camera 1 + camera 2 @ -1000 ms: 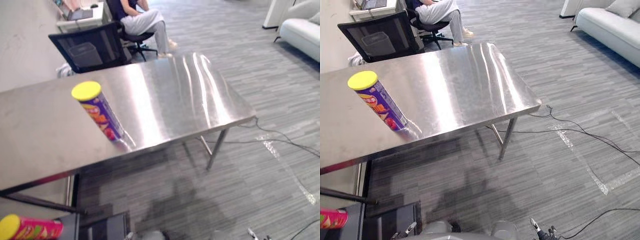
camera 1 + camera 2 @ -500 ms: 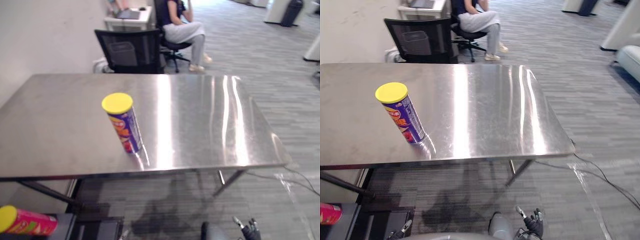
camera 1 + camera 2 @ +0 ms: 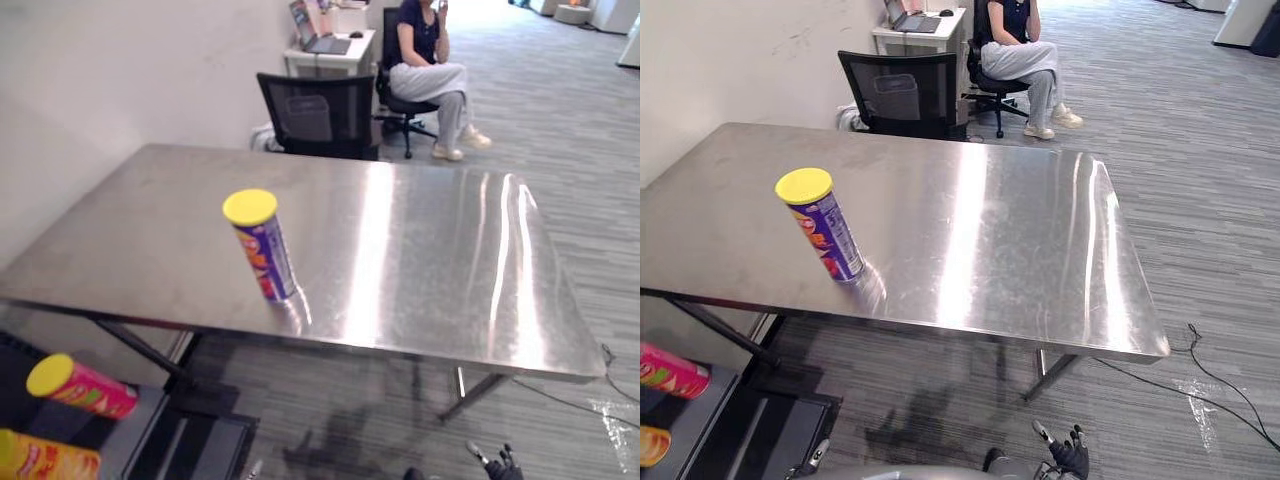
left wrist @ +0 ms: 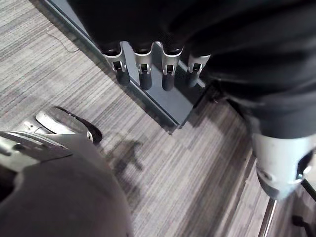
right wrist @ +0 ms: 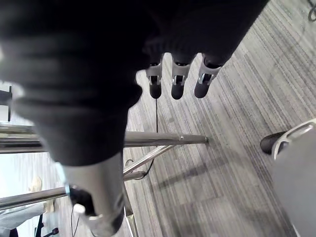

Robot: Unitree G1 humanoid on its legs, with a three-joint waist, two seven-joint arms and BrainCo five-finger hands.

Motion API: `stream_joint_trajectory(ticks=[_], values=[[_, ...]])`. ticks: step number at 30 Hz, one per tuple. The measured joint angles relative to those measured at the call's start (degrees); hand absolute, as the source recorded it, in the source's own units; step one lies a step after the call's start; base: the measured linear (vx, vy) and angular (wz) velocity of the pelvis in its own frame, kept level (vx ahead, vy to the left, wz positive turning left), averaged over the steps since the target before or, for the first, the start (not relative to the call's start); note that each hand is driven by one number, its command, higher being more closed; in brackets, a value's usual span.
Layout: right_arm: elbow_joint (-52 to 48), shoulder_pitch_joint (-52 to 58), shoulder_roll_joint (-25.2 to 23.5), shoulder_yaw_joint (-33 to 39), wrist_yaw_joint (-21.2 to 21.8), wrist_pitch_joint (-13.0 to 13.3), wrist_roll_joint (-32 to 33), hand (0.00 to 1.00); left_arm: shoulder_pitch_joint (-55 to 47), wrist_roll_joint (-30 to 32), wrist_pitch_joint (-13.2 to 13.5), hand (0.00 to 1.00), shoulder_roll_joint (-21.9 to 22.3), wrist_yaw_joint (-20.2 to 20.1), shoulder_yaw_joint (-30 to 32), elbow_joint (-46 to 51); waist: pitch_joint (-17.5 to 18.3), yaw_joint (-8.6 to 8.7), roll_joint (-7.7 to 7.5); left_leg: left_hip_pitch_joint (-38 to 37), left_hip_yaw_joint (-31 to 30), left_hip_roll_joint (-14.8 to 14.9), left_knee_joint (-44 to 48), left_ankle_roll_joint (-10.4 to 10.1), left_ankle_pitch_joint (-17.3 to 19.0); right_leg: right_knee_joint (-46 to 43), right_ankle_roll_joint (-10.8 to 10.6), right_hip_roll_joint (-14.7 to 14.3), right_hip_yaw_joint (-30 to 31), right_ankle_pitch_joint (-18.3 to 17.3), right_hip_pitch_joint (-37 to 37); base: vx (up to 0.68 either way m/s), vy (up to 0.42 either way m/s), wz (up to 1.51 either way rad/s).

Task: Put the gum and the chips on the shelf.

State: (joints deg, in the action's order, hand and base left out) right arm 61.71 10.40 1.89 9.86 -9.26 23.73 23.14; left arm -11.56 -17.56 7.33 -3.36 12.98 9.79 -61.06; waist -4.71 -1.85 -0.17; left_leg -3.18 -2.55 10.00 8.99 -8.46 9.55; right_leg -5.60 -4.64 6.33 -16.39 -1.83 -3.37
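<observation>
A purple chips can (image 3: 264,247) with a yellow lid stands upright on the steel table (image 3: 430,260), near its front edge and left of the middle. My left hand (image 4: 143,74) hangs low beside me with straight fingers and holds nothing. Just past its fingertips lies the edge of a dark low shelf (image 4: 170,101). My right hand (image 5: 177,81) also hangs by the floor with straight fingers and nothing in it; it shows too at the bottom of the head view (image 3: 1068,455). A pink can (image 3: 82,386) and an orange one (image 3: 45,459) lie on the low shelf (image 3: 770,430).
A black office chair (image 3: 318,112) stands behind the table. Beyond it a person (image 3: 430,70) sits at a desk with a laptop (image 3: 325,42). A pale wall (image 3: 120,70) runs along the left. The table's steel legs (image 5: 163,140) stand near my right hand.
The camera has swung left, so the whole picture shifted. The table and the chips can have not moved. More of the low shelf and a second can now show.
</observation>
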Motion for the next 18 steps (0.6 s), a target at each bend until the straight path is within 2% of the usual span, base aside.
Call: stream_joint_trajectory(ticks=[4, 7, 9, 14, 18], values=[[0.2, 0.2, -0.1, 3.5, -0.7, -0.5, 1.9, 0.00, 0.3, 0.4, -0.2, 0.00, -0.6, -0.3, -0.7, -0.6, -0.1, 0.17, 0.04, -0.1, 2.2, -0.1, -3.3, 0.2, 0.0, 3.4, -0.4, 0.0, -0.4, 2.5, 0.5, -0.13, 0.047, 0.11], [1.4, 0.5, -0.1, 9.8, -2.3, -2.6, 4.5, 0.00, 0.1, 0.6, -0.4, 0.00, -1.4, -0.6, -0.9, -0.8, 0.2, 0.09, -0.73, -0.2, 4.5, -1.1, -3.7, 1.2, 0.4, 7.6, -1.2, 0.0, 1.6, 5.5, 1.6, -0.12, 0.040, -0.24], [2.0, 1.5, 0.1, 16.4, -4.3, -4.2, 9.7, 0.00, 0.1, 1.2, -0.3, 0.00, -1.8, -0.7, -0.8, -1.8, 0.2, 0.13, -1.08, -0.3, 6.9, -1.2, -3.7, 1.1, 0.4, 9.6, -1.5, -0.2, 3.6, 5.8, 1.6, -0.08, 0.042, -0.38], [1.6, 3.4, 1.4, 31.8, -7.0, -6.1, 19.1, 0.00, 0.1, 5.4, -0.3, 0.00, -1.8, -0.3, 0.6, -1.7, 0.4, 0.48, -1.30, -1.4, 10.5, -0.9, -4.3, 1.1, 0.4, 11.5, -1.5, -0.5, 6.0, 5.8, 1.4, -0.02, 0.020, -0.36], [-7.4, 3.0, 5.1, 44.8, -9.2, -6.2, 26.7, 0.00, -0.1, 7.2, -0.3, 0.00, -1.4, 0.1, 2.4, -0.9, 1.0, 1.85, -1.26, -2.2, 13.1, -0.5, -4.9, 1.0, 0.9, 10.3, -1.5, -0.6, 7.4, 5.8, 0.1, 0.05, 0.018, -0.26]])
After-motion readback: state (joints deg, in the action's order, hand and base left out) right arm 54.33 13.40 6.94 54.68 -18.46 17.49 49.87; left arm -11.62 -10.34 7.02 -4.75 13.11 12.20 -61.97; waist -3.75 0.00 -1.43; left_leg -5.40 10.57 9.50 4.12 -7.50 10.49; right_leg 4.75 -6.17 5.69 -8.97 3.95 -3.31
